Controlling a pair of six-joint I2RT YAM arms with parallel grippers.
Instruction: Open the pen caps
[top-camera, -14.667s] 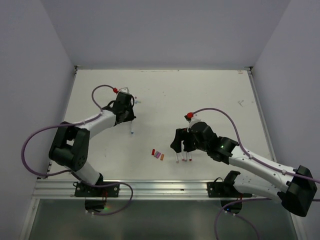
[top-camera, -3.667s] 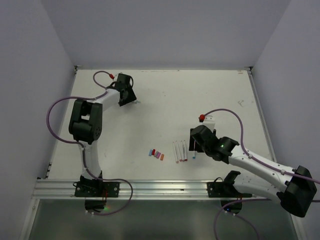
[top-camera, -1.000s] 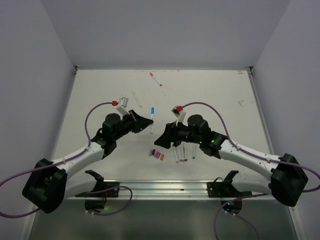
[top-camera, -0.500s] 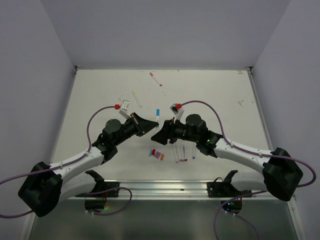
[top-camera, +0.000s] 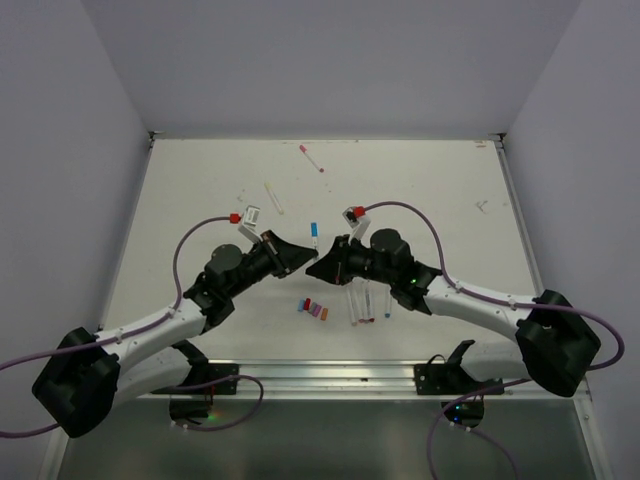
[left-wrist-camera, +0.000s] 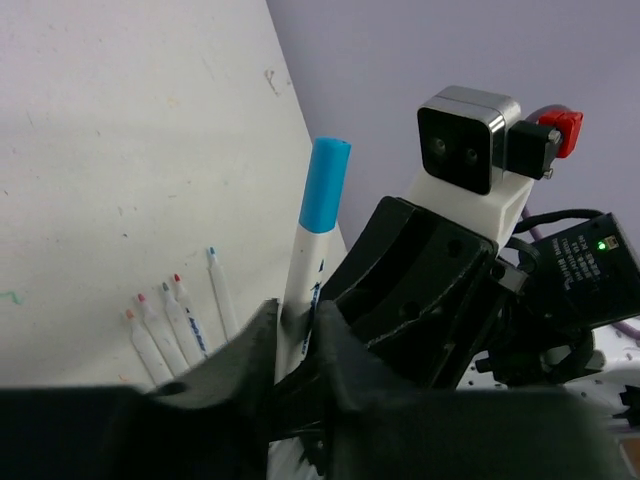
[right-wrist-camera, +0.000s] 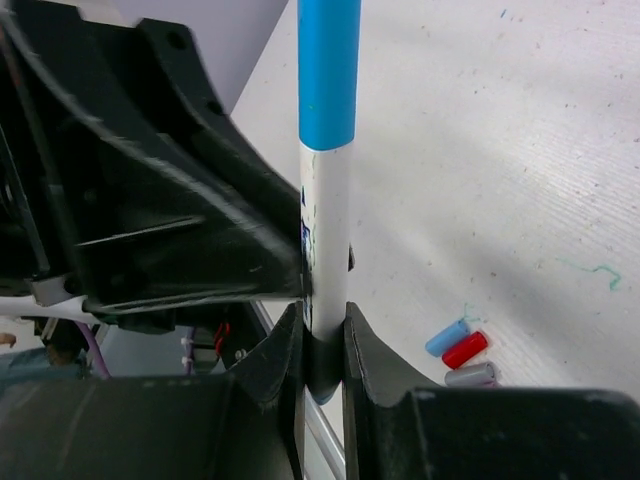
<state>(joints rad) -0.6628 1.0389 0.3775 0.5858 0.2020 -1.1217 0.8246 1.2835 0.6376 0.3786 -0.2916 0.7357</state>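
A white pen (top-camera: 314, 241) with a blue cap (top-camera: 314, 228) stands upright between both grippers at the table's middle. My right gripper (right-wrist-camera: 322, 345) is shut on the barrel's lower end (right-wrist-camera: 325, 230), and the blue cap (right-wrist-camera: 329, 70) points up. From the left, my left gripper (left-wrist-camera: 297, 335) has its jaws close on either side of the same barrel (left-wrist-camera: 300, 290), slightly parted, below the cap (left-wrist-camera: 325, 185). In the top view the left gripper (top-camera: 299, 257) and the right gripper (top-camera: 319, 262) meet tip to tip. Several loose pen caps (top-camera: 313, 308) lie below them.
Several uncapped pens (top-camera: 365, 300) lie side by side right of the loose caps, also in the left wrist view (left-wrist-camera: 175, 320). A yellow-tipped pen (top-camera: 273, 196) and a red-tipped pen (top-camera: 311, 158) lie farther back. Loose caps (right-wrist-camera: 462, 350) show in the right wrist view.
My right gripper has closed on the blue-capped pen's barrel. My left gripper's jaws have eased apart on it. Both arms have drawn together around the pen.
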